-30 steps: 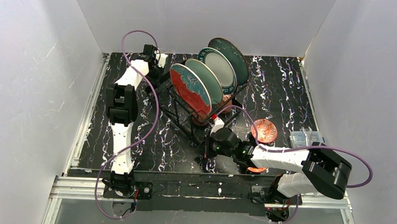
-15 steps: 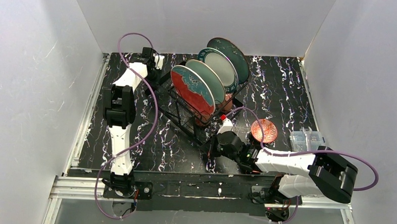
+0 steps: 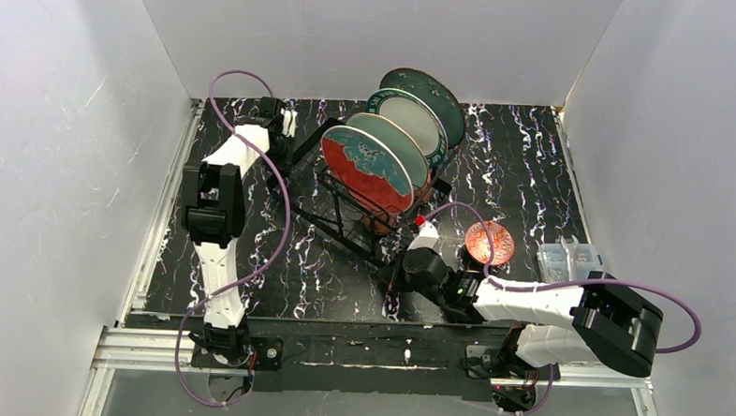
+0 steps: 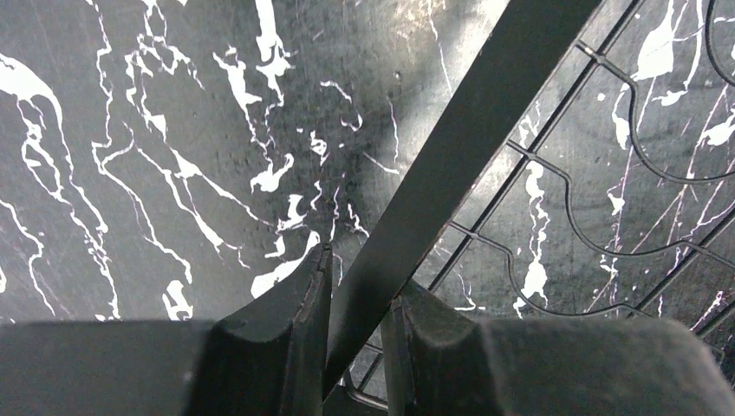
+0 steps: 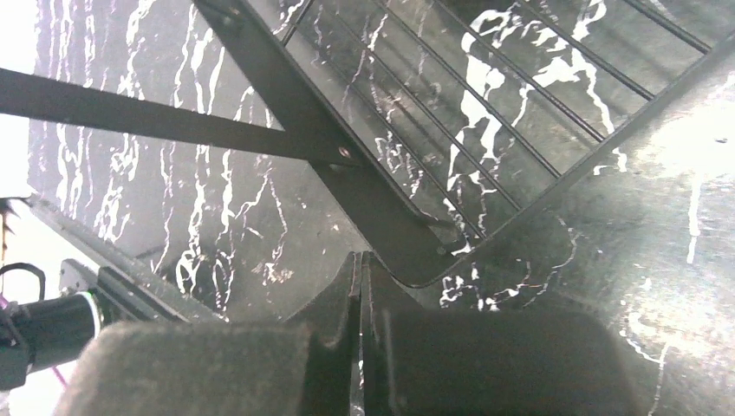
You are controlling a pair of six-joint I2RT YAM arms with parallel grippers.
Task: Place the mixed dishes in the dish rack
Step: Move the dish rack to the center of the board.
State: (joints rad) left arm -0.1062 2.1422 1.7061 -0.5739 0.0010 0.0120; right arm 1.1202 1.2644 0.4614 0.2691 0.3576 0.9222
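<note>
Dish rack (image 3: 343, 224) shifted, left end effector (image 4: 359, 279) gripping it, right end effector (image 5: 360, 267) closed

Left arm (image 3: 216, 201) and right arm (image 3: 529, 299): rounded white shells between boxy black joint housings, on black bases. A purple cable (image 3: 286, 218) loops along each. The left end effector (image 4: 357, 286) and right end effector (image 5: 360, 269) each carry 2 matte black, wedge-shaped fingers (image 4: 277, 347).
</note>
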